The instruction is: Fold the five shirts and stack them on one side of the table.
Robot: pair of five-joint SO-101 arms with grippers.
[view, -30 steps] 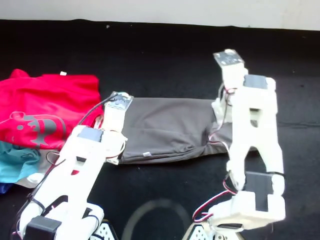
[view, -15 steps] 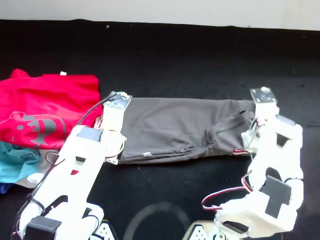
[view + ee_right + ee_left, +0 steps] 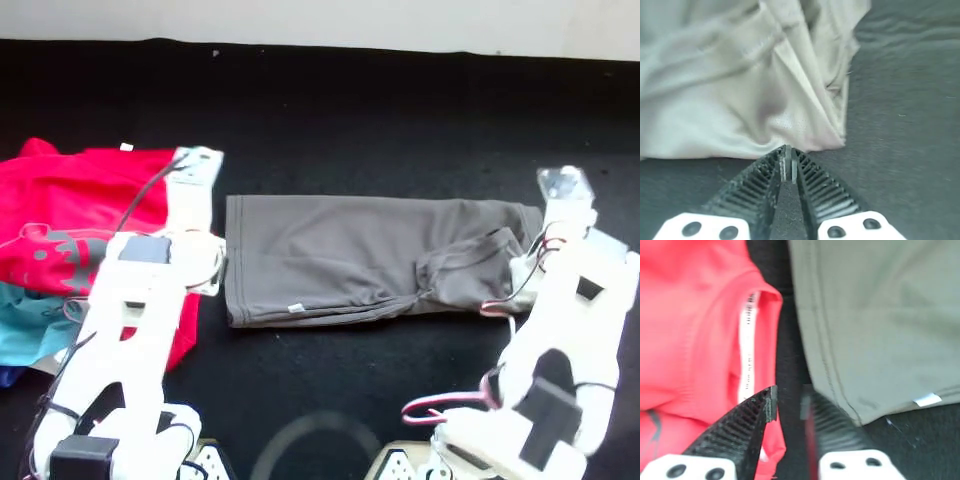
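Grey shirt [image 3: 350,255] lies mid-table, folded lengthwise, one end bunched just beside my R gripper [image 3: 786,162], which is closed on the shirt's edge. L gripper [image 3: 788,405], narrow gap, hangs btwn grey and red shirt [image 3: 80,215]. I'd flatten the bunch first, then pinch both ends evenly.

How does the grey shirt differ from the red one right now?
The grey shirt is plain; the red shirt bears a grey print. The grey shirt is a long folded strip mid-table; the red shirt lies at the high view's left. The grey shirt rests on the bare table; the red shirt overlaps a teal shirt. Only the grey shirt is held.
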